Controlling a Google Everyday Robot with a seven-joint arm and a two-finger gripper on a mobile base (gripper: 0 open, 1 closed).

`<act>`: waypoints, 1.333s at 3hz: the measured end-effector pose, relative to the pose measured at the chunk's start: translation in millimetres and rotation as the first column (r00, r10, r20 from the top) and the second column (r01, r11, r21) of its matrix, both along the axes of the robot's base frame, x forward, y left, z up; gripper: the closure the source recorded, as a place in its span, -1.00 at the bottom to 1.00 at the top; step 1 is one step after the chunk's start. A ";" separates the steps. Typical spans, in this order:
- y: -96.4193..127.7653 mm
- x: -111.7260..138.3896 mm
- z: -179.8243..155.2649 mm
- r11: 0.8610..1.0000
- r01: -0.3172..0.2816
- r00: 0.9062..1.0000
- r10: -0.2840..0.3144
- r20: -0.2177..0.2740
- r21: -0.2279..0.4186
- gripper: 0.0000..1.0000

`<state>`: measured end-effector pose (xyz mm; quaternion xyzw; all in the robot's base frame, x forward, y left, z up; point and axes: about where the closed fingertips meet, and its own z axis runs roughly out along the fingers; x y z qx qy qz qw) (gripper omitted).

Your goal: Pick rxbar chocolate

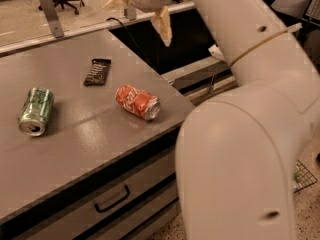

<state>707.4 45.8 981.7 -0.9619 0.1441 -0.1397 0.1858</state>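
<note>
The rxbar chocolate is a small flat dark bar with pale lettering, lying on the grey counter towards its back. An orange soda can lies on its side to the right of the bar and nearer the front. A green soda can lies on its side at the left. My gripper hangs at the top of the view, above the counter's back right corner, up and to the right of the bar. Its two pale fingers are spread wide and hold nothing.
My large white arm fills the right half of the view. The counter has a drawer with a dark handle below its front edge. Behind the counter lies a dark recess. A wire basket stands on the floor at the right.
</note>
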 end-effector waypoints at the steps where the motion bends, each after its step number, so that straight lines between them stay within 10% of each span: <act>1: 36.3 23.4 -20.6 0.992 -0.121 0.992 0.123 0.035 -0.045 -1.00; 4: 106.8 44.8 -72.6 0.957 -0.267 0.961 0.274 0.045 -0.116 -1.00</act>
